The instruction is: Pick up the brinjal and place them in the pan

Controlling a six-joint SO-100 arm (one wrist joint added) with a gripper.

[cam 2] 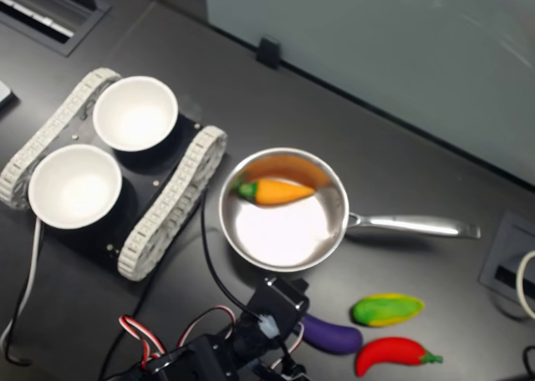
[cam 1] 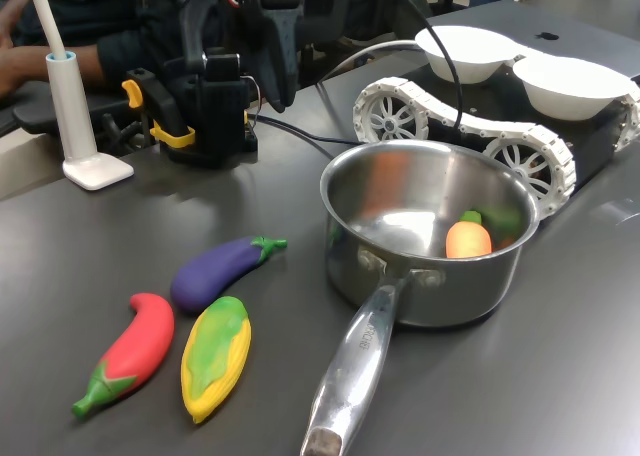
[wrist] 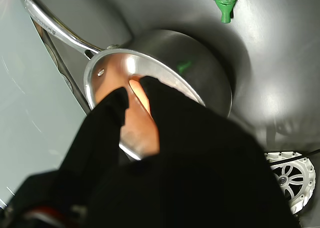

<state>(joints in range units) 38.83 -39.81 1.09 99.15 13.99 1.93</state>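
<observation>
My end effector (wrist: 131, 90) hangs beside the pan (wrist: 210, 73), its grip state unclear; the brinjal (cam 1: 222, 267) lies ungrasped on the table beside the pan, so it waits.

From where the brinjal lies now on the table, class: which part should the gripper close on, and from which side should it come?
Probably the thick purple belly of the brinjal, from straight above. It lies flat, its green cap toward the pan, and the jaws should close across its narrow width. In the first exterior view the corn lies close at its blunt end, so a low sideways approach looks crowded.
</observation>
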